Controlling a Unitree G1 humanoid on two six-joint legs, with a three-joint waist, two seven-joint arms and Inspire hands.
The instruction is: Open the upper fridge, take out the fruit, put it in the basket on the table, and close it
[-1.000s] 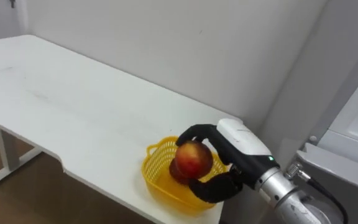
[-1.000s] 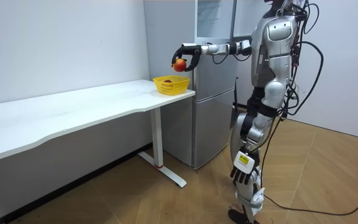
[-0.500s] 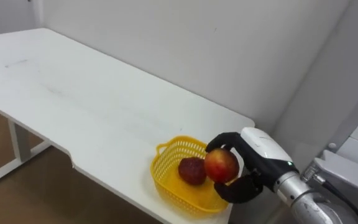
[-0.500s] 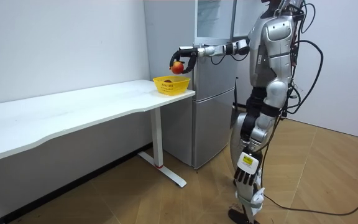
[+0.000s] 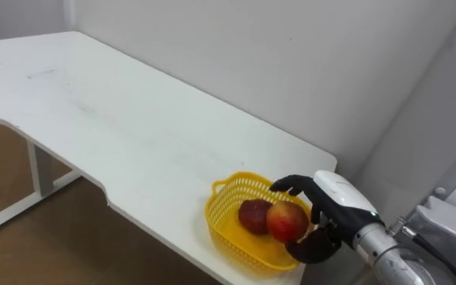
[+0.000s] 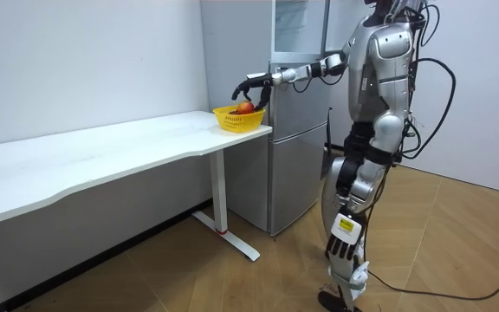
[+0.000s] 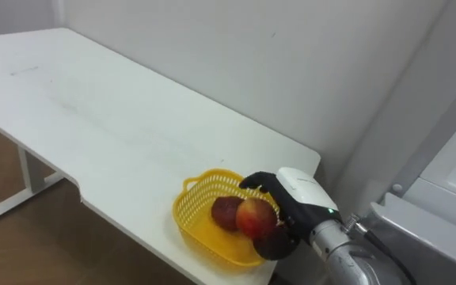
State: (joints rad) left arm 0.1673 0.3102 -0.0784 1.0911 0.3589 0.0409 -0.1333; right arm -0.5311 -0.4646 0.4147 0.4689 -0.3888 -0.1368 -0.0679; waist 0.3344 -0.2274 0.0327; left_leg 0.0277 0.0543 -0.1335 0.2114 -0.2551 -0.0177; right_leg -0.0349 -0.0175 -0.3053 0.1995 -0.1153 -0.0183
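Yellow plastic, woven into an open lattice with a small loop handle, forms the one basket (image 5: 226, 229) seen at the near right corner of the smooth white table (image 5: 109, 119), close by the wall. Two fruits are counted in all. A dull, darker fruit (image 5: 252, 215) is lying inside the basket. A glossy apple (image 5: 286, 222), red with a yellow blush, is being let go by the right hand (image 5: 331, 210), whose black fingers have opened and stand clear above it, and is dropping into the basket's right side, just beside the darker fruit. The apple is round, so no long axis is shown, and which way its stem points cannot be told. In the room view the robot is seen standing upright before the grey fridge (image 6: 300, 156), right arm stretched out to the basket, the left hand (image 6: 343, 253) hanging low beside its leg.
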